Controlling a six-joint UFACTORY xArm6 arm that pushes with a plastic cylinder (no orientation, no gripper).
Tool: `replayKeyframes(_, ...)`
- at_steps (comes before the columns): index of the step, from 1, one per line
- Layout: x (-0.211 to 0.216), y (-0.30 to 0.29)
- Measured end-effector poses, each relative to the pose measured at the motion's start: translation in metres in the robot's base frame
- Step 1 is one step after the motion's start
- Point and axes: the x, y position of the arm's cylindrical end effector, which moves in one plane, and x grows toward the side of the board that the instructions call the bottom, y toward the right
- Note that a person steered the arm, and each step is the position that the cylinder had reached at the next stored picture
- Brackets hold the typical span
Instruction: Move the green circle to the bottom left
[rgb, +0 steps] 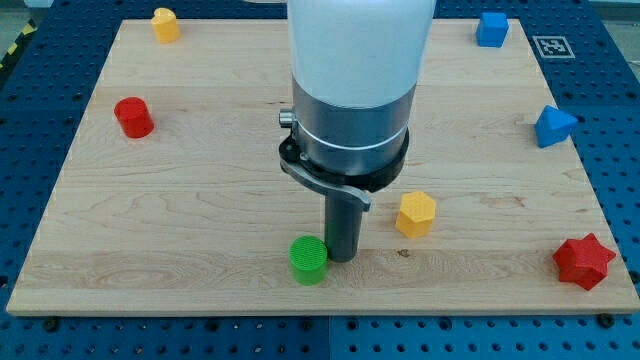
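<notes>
The green circle lies on the wooden board near the bottom edge, a little left of the middle. My tip stands right beside it on its right, touching or nearly touching it. The arm's wide white and grey body rises above the rod and hides the upper middle of the board.
A red cylinder sits at the left. A yellow block is at the top left. A yellow hexagon lies right of my tip. A blue cube is top right, a blue triangular block at the right, a red star bottom right.
</notes>
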Motion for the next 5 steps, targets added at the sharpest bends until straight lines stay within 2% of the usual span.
replayKeyframes(1, 0.022, 0.007)
replayKeyframes(2, 0.022, 0.003)
replayKeyframes(3, 0.005, -0.003)
replayKeyframes(5, 0.009, -0.02)
